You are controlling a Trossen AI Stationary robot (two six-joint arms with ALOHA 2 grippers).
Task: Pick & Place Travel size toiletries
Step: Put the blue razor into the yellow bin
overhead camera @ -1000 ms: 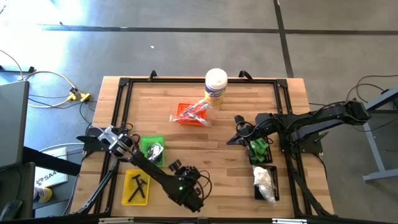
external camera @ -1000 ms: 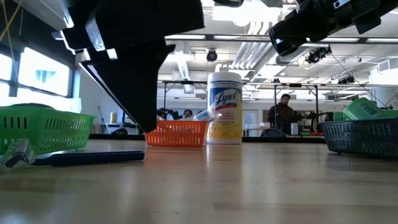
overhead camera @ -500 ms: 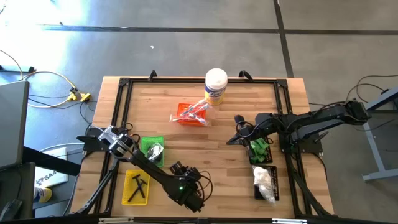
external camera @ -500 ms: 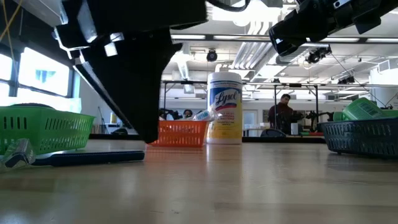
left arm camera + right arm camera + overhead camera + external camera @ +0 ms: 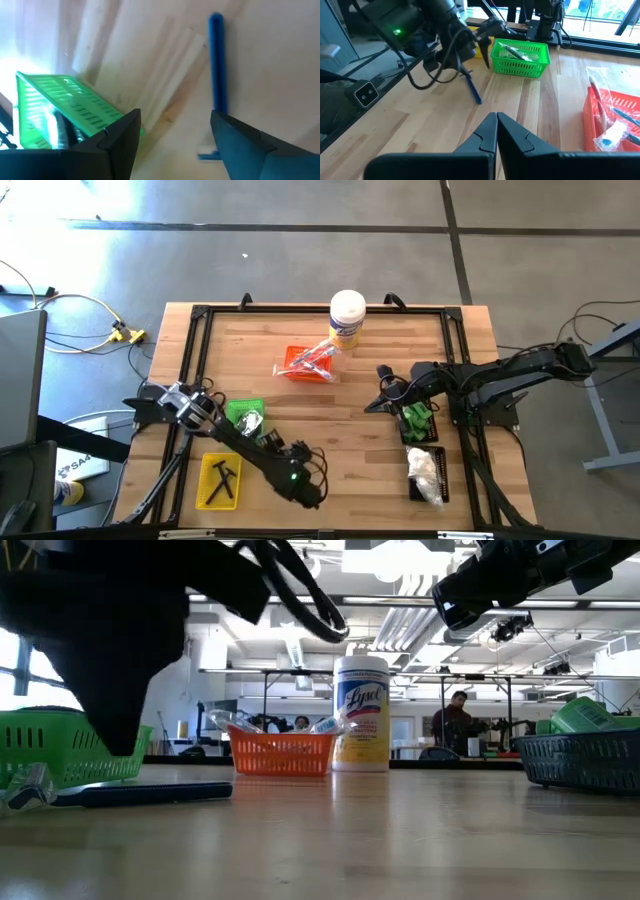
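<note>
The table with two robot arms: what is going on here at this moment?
The left gripper stands open over a blue stick that lies on the wood beside the green basket. The right gripper hangs shut above mid-table and holds nothing.

blue stick (image 5: 216, 65), green tray (image 5: 520, 57), orange tray (image 5: 281, 751)

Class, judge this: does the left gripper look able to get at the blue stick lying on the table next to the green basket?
Probably yes. The left gripper is open right over the blue stick, which lies alone on bare wood beside the green basket, with nothing in between.
</note>
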